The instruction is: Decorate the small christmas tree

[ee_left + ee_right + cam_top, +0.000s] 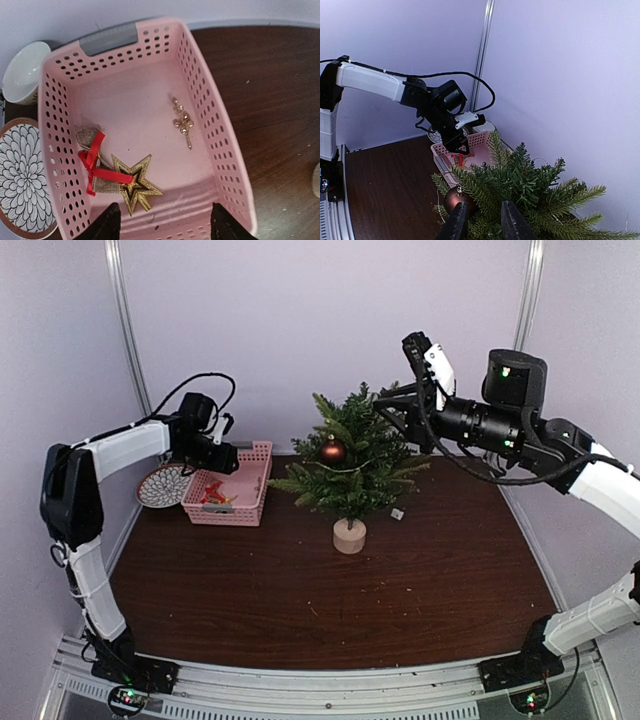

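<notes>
**While the tree stands mid-worktop, the trimmings lie straight under our left gripper**

Since the small christmas tree (350, 465) stands upright on its wooden stump near the middle of the worktop (330, 590), with one brown ball (333, 450) hanging on its front, we judge that the next move is to fetch another ornament. The pink basket (255, 502) sits just to the tree's left, its long side running away from our arm bases.

Our left gripper (162, 222) hangs over the basket's near end, open wide with nothing between the fingers. A gold star (135, 182) lies almost directly below and slightly left of it, touching a red bow (97, 167). A gold bead sprig (182, 121) lies apart from them, further up the basket floor. We reckon a short drop would reach the star.

Our right gripper (482, 220) hovers at the tree's top. Its jaws are narrow with needles showing in the gap, and we cannot tell whether they pinch anything. The left arm is plainly nearer the basket.
</notes>
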Controlling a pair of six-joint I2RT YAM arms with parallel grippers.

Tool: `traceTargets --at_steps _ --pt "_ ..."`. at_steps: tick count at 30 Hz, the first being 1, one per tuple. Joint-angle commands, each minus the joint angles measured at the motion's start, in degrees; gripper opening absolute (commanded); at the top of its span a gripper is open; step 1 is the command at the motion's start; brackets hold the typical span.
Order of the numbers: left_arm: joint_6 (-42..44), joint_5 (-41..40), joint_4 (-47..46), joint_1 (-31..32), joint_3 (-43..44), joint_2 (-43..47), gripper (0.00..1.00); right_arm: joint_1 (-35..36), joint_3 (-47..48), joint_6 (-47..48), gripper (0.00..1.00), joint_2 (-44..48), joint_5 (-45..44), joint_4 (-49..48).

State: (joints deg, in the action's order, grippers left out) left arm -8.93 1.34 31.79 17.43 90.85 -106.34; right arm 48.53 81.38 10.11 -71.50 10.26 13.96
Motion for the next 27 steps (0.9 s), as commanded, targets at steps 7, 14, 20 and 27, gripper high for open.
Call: traceTargets --at_steps 7,14,20,27 --pt "13.9 0.1 17.3 -1.2 26.9 -23.5 0.53 -0.2 -3.1 -0.3 0.27 3.7 -3.9 3.3" --pt "17.5 3.7 26.7 -3.2 39.2 -33.3 0.51 -0.6 -3.3 0.0 0.27 3.7 -4.3 4.0" --pt "18.0 3.7 26.9 -3.5 39.6 -36.5 0.52 -0.9 -3.1 0.1 0.27 2.8 -3.9 3.8" --pt "17.0 5.0 27.3 -3.3 30.2 -32.6 0.51 -1.1 -2.8 0.5 0.27 2.8 -4.2 4.1"
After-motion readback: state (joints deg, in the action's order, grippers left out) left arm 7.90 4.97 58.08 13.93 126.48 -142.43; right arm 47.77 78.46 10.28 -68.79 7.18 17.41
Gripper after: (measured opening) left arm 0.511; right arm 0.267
